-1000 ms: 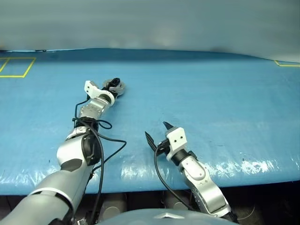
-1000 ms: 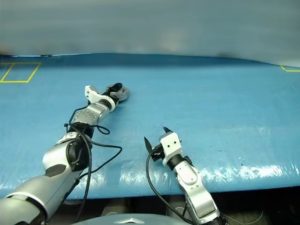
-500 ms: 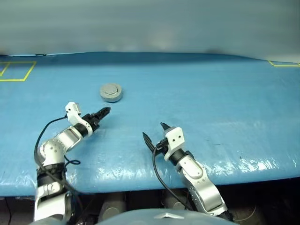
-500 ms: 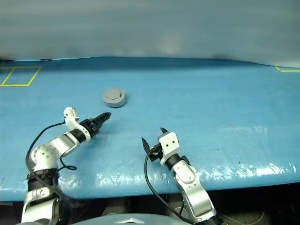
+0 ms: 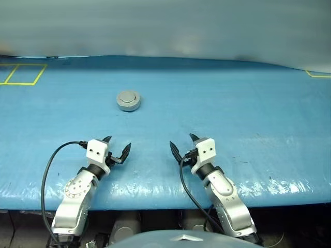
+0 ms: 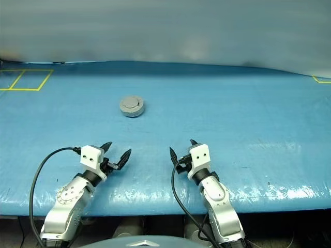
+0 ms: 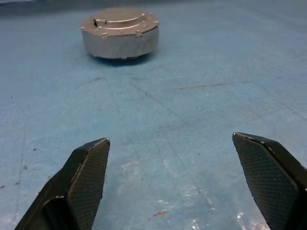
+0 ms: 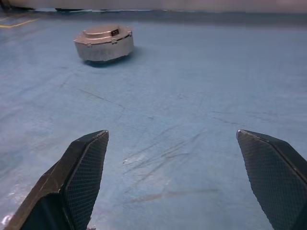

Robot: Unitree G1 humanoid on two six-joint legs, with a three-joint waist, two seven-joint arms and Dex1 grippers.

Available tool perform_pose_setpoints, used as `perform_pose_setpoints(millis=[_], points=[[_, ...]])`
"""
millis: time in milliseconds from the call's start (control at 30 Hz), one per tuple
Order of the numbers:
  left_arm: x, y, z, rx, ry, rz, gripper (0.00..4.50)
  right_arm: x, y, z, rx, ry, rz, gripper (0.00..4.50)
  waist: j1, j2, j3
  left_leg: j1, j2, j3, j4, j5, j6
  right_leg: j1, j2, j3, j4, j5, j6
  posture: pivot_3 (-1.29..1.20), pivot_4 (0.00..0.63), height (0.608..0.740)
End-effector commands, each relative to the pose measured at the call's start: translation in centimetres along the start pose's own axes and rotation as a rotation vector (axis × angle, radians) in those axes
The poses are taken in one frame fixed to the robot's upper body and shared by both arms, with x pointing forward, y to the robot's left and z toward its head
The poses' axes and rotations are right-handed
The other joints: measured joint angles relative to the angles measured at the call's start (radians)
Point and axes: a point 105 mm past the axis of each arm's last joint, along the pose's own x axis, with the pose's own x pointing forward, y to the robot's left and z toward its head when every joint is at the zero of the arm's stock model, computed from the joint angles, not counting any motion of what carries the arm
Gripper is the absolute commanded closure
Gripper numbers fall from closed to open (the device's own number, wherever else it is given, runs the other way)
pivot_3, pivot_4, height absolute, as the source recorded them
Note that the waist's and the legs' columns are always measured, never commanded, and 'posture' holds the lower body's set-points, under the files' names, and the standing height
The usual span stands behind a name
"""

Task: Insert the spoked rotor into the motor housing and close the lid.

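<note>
While both pincers hang low at the near edge of the blue surface (image 5: 232, 103), the housing (image 5: 128, 101) sits well ahead of them, lid (image 7: 120, 20) shut on top, nothing touching it. It lies ahead of the left pincer (image 5: 116, 150) and slightly to its right, and further off, ahead-left, from the right pincer (image 5: 182, 146). Both pincers have fingers wide apart, empty.

Head views give the layout: housing alone mid-surface, yellow tape squares (image 5: 23, 74) at far left. Left wrist view shows detail they miss: raised centre on the lid, small tabs round the rim (image 7: 136, 32). Right wrist view shows a small dark mark on the raised top (image 8: 115, 32).

Vs. a sec ago: left arm was stretched out w/ pincer at the housing; now it's pulled back near the edge. Right pincer approx. same spot.
</note>
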Motion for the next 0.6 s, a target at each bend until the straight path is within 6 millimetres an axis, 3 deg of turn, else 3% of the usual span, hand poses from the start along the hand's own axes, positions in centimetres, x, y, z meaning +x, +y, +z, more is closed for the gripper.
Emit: perform_pose_setpoints(millis=[33,600], points=[[-0.2,0.2,1.7,0.029,-0.105,0.050,0.02,-0.4,-1.1,0.9,-0.035,-0.050,-0.064,0.00,0.000,0.000,0.000,0.000,0.000,0.000,0.000,0.000,0.000,0.000,0.000,0.000,0.000,0.000,0.000,0.00,0.150,0.740],[0.6,1.3,1.6,0.068,-0.127,0.105,0.02,0.1,-0.3,0.8,0.009,-0.056,-0.073,0.00,-0.001,0.000,0.000,0.000,0.001,0.000,0.000,0.000,0.001,0.000,0.001,-0.001,0.000,0.000,0.000,0.00,0.150,0.740]])
